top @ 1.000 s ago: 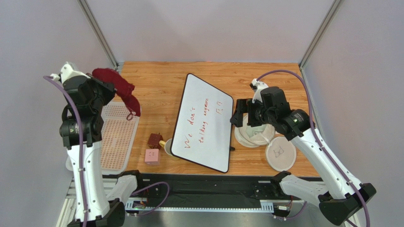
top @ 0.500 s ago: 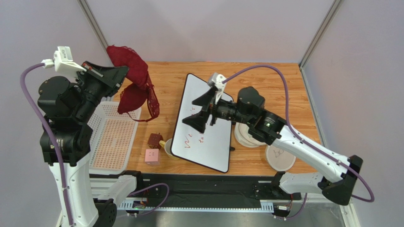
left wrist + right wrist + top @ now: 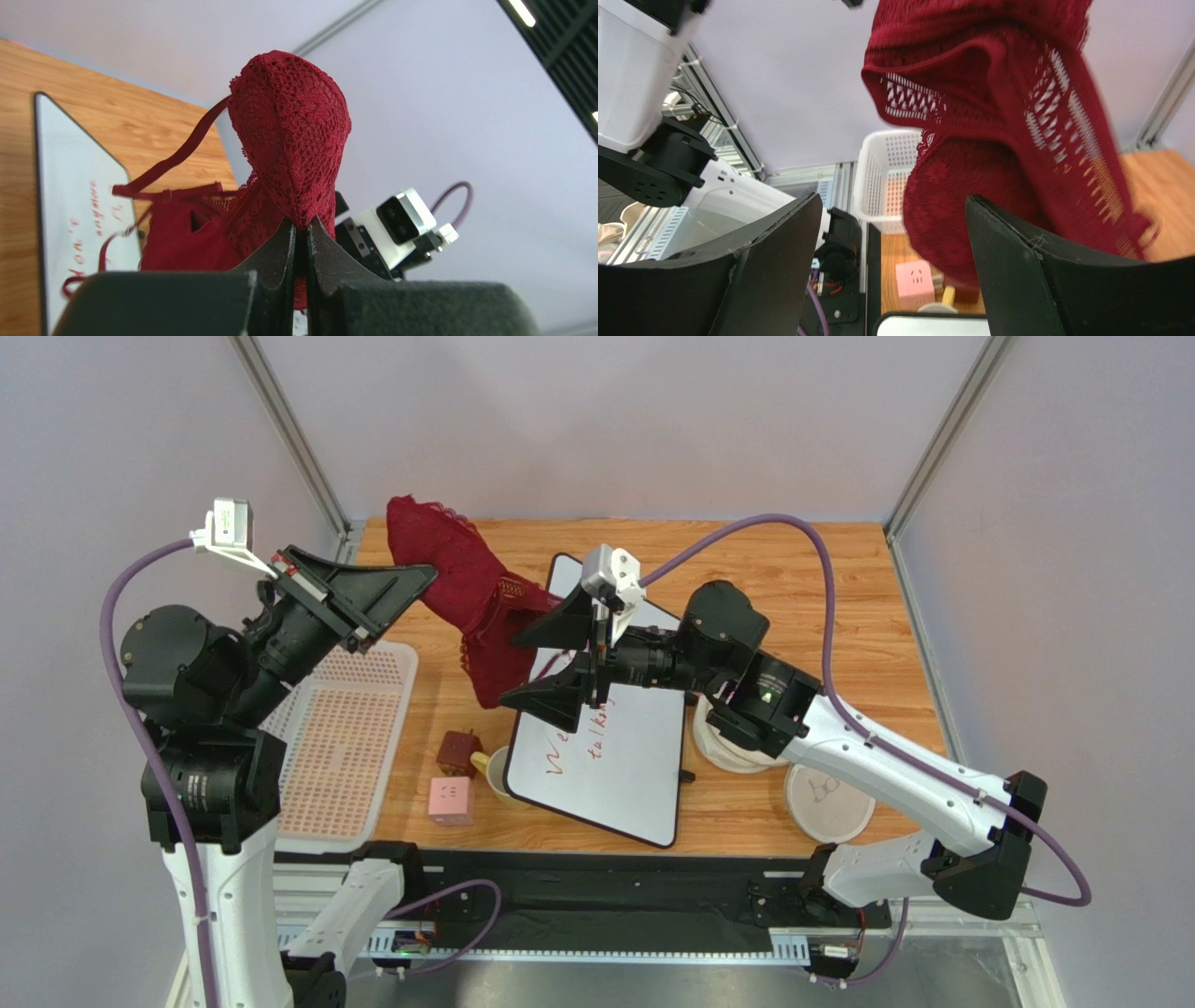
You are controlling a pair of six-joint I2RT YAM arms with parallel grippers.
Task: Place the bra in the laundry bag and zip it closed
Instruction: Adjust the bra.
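Pinching bra (image 3: 291, 133), left fingers (image 3: 269, 269), held aloft

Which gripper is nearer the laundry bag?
Right. The right gripper hovers over the whiteboard, left of the laundry bag; the left gripper, pinching the bra, is farther left.

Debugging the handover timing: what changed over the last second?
The left end effector, shut on the bra, carried it from above the basket rightward to the left edge of the whiteboard. The right end effector left the laundry bag, swung left across the whiteboard, and now stands open around the hanging bra, not yet gripping. Whiteboard, basket, pink box, laundry bag and its lid stayed put.
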